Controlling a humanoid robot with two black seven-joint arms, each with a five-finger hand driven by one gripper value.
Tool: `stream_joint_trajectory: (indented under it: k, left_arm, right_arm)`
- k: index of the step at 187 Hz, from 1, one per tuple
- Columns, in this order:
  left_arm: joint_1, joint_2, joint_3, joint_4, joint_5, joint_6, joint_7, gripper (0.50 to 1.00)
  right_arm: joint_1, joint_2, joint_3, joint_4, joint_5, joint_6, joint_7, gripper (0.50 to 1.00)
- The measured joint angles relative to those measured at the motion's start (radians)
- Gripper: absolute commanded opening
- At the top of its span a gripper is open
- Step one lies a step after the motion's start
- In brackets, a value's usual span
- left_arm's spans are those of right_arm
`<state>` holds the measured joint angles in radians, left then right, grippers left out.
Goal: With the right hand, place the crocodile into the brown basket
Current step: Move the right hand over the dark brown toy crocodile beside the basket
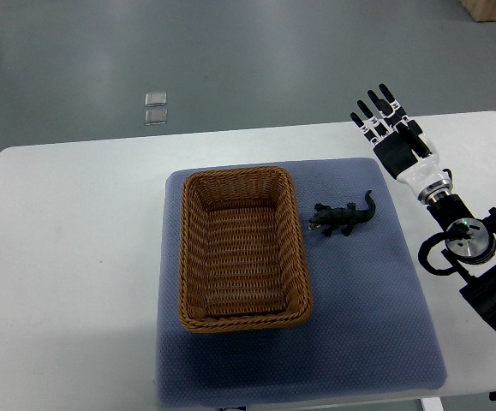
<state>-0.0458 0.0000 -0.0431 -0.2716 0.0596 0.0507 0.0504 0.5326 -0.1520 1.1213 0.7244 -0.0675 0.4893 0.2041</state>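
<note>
Here, a white rounded-corner counter (68, 274) fills most of the frame, with a grey-blue textured rectangular mat (376, 300) laid across its middle and lower part. On the left half of the mat sits a brown woven wicker rectangular basket (237, 175), its long sides running up and down the picture and its ribbed bottom in plain sight.

The small dark green toy crocodile (343, 218) lies flat on the mat just beside the basket's right rim, near the upper right corner of the basket but apart from it. Its head points left toward the basket and its tail curls up toward the upper right.

The right hand (393, 137), black-fingered with a white wrist, shows in the upper right of the frame, its arm coming in from the right edge through a chain of black and silver joints. The hand is over the counter's far edge, beyond the upper right corner of the mat and well apart from the crocodile. Its fingers (374, 96) are stretched out straight and slightly spread, pointing toward the top left, and they hold nothing.

Beyond the counter lies a grey floor (230, 60), with two small clear square pieces (155, 109) in the upper left and a tan box corner (492, 8) at the top right.
</note>
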Motion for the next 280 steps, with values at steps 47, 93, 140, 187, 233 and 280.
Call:
stream_joint_trajectory:
  k: [47, 93, 140, 187, 233, 280]
  left_arm:
    - [0.0, 0.0, 0.0, -0.001, 0.0, 0.0, 0.0, 1.0]
    - [0.0, 0.0, 0.0, 0.0, 0.0, 0.0, -0.001, 1.0]
    - [0.0, 0.0, 0.001, 0.0, 0.0, -0.009, -0.001, 1.0]
    - [-0.001, 0.0, 0.003, -0.001, 0.0, -0.016, 0.0, 1.0]
    - [-0.002, 0.0, 0.006, 0.004, 0.0, -0.017, 0.0, 1.0]
    - [-0.002, 0.0, 0.004, 0.008, 0.0, -0.017, 0.0, 1.0]
  right_arm:
    - [0.008, -0.01, -0.002, 0.0, -0.002, -0.004, 0.0, 0.928]
    - [0.04, -0.038, -0.003, 0.0, -0.104, 0.001, -0.009, 0.928]
    - [0.193, -0.166, -0.108, 0.006, -0.454, 0.012, -0.12, 0.928]
    - [0.449, -0.292, -0.45, 0.08, -0.887, 0.065, -0.183, 0.928]
    - [0.671, -0.385, -0.806, 0.291, -1.095, 0.121, -0.412, 0.928]
    - [0.686, -0.431, -0.852, 0.416, -1.098, 0.122, -0.458, 0.926]
